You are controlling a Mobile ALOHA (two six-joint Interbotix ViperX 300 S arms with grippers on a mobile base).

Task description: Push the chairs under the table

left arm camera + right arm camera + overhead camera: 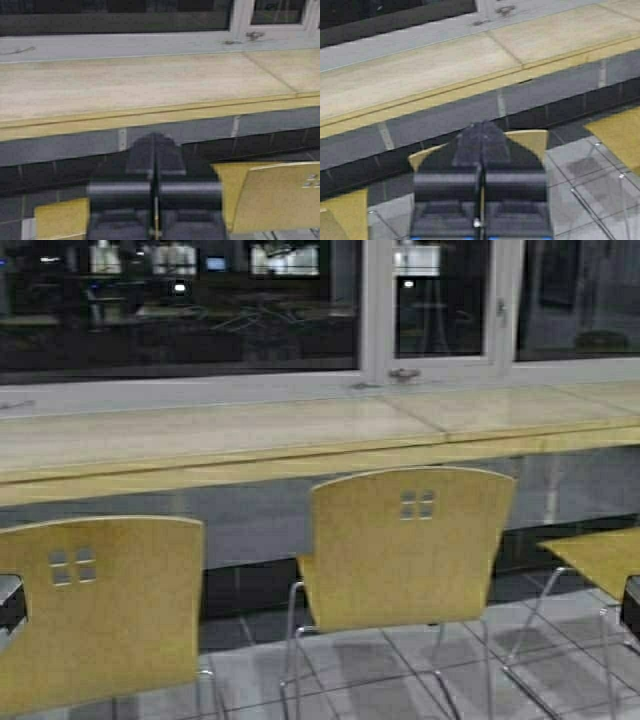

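Three mustard-yellow chairs face the long pale table point(200, 435). The left chair point(100, 610) and the middle chair point(410, 545) show me their backrests. Only the seat of the right chair point(600, 555) is in view. All three stand on the tiled floor in front of the table's edge. My left gripper point(8, 605) sits outside the high view. It is shut and empty point(155, 140), aimed at the table point(125, 85). My right gripper point(632, 605) is outside that view too. It is shut and empty too point(482, 127), in front of a chair point(532, 142).
A window sill and dark windows point(200, 310) run behind the table, with a window handle point(404, 373). Below the table top is a dark wall. Thin chrome legs point(292, 640) stand on the grey floor tiles between the chairs.
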